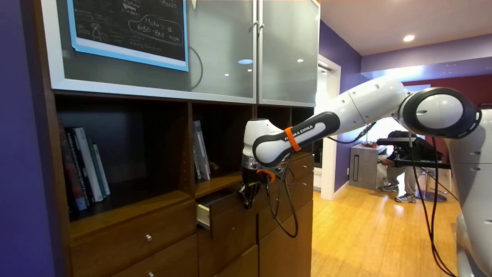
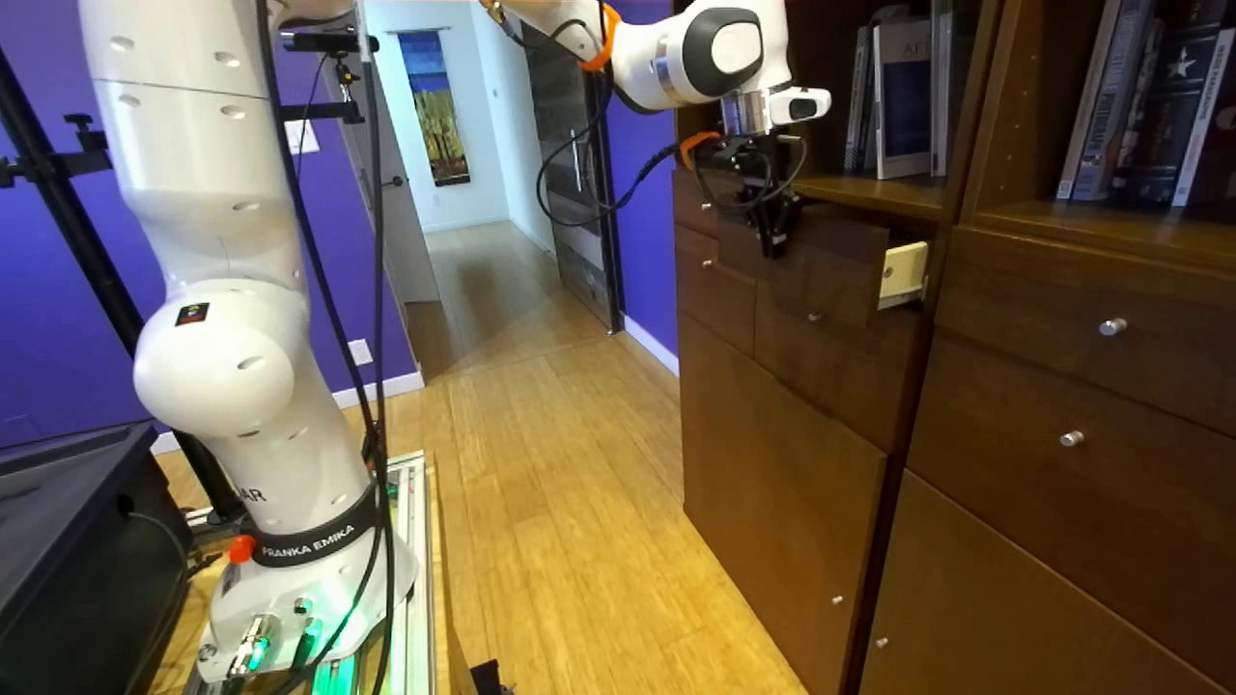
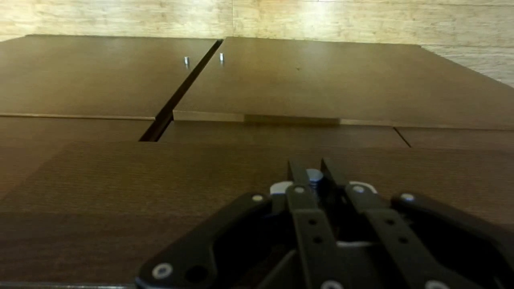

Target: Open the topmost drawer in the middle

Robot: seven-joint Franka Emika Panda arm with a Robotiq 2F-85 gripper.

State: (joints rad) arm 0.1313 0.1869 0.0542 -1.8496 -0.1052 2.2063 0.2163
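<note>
The topmost middle drawer has a dark-brown front (image 1: 226,217) and stands partly pulled out of the cabinet. Its front also shows in an exterior view (image 2: 840,265). Its pale light-wood inner box shows at the side in both exterior views (image 1: 203,215) (image 2: 904,274). My gripper (image 1: 248,202) hangs pointing down at the drawer front in both exterior views (image 2: 772,241). In the wrist view, the gripper's two fingers (image 3: 310,166) stand either side of the small metal knob (image 3: 314,175), which fills the narrow gap between them. The drawer's inside is mostly hidden.
A wider brown drawer (image 1: 130,238) with a knob sits beside it. A lower drawer (image 2: 811,357) is shut beneath it. Shelves with books (image 1: 90,165) are above, under frosted glass doors (image 1: 223,50). Cables (image 1: 294,215) loop from the wrist. A person (image 1: 409,173) sits far behind.
</note>
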